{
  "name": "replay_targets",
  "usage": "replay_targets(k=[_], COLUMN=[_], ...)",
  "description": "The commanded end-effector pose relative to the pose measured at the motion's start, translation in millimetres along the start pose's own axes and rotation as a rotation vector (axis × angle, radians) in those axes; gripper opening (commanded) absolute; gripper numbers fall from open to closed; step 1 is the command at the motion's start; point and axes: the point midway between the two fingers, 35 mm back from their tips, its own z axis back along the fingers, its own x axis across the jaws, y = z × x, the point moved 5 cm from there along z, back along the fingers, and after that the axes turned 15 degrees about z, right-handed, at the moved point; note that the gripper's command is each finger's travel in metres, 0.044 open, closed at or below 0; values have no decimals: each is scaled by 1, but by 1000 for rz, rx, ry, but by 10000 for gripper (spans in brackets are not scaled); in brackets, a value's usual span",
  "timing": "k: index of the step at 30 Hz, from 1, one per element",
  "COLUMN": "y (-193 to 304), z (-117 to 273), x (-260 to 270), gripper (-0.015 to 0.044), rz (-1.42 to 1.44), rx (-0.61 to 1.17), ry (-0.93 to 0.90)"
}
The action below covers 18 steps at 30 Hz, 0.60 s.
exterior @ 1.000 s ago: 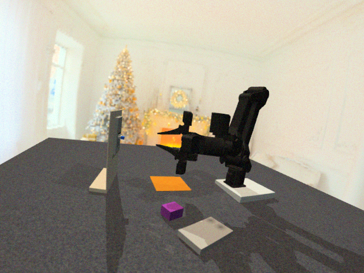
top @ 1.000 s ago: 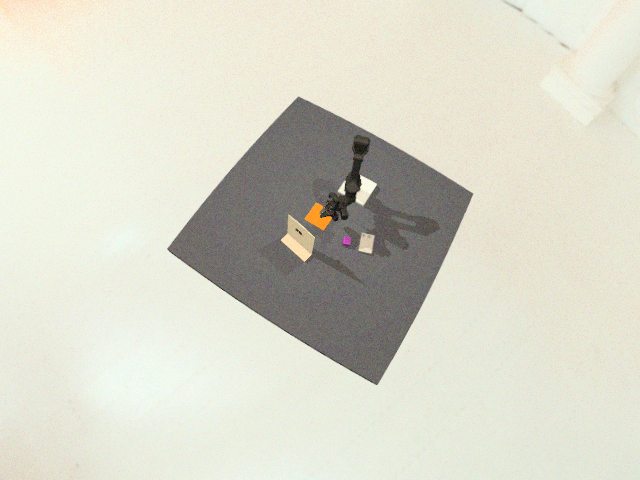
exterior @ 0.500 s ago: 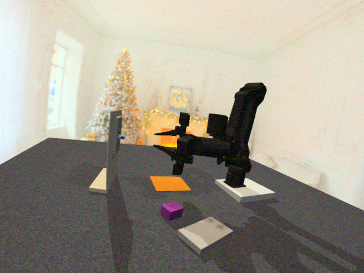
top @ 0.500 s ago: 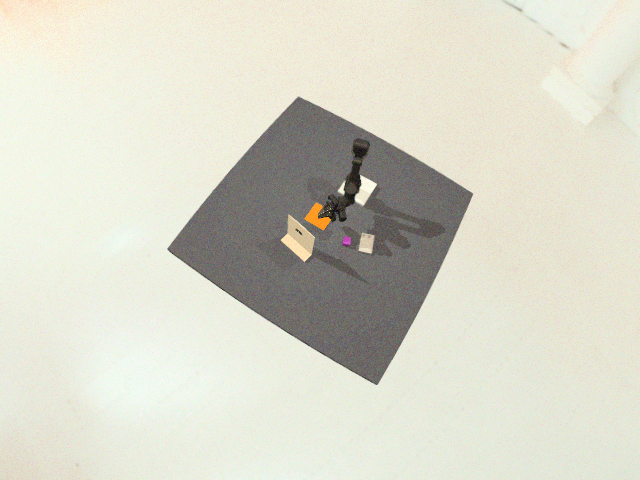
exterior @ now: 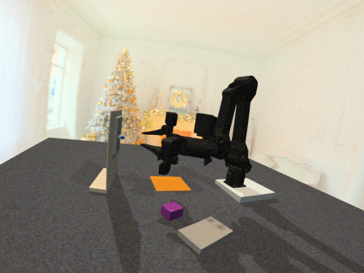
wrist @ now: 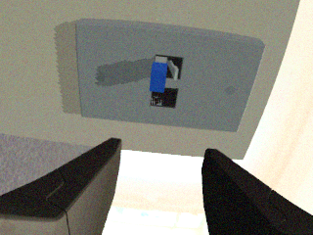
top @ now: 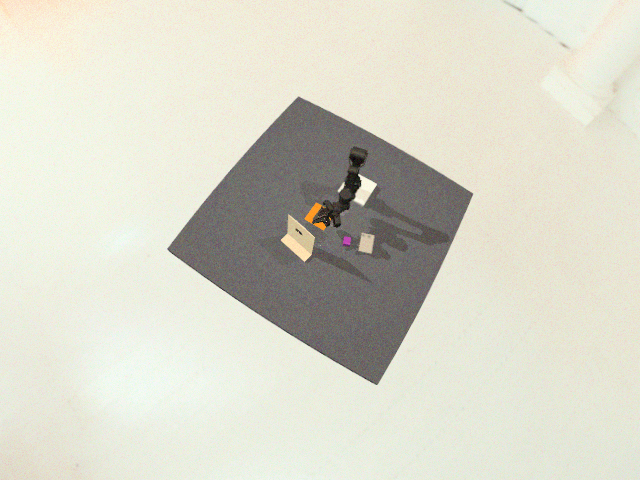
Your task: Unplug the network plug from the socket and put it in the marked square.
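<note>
A small blue plug sits in a dark socket opening on the grey plate of the upright beige panel. A pale slanted piece shows beside it in the wrist view; I cannot tell if it is the tab. My gripper is open partway and empty. In the exterior view its fingertips point at the panel, about level with the plug, with a gap between them and it. The orange marked square lies on the table below the gripper.
A purple block and a flat beige slab lie to one side of the square. A second dark socket opening is beside the plug's. The arm stands on a white base.
</note>
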Motion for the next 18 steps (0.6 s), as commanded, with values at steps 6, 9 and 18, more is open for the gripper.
replay_targets(k=[6,9,18], y=[-4,-6,-10], z=[-12,-17,-30], x=[1,0,-2], gripper=[156,156,156], rz=[13,13,12], rx=[-2,-2,-2], ry=[2,3,4])
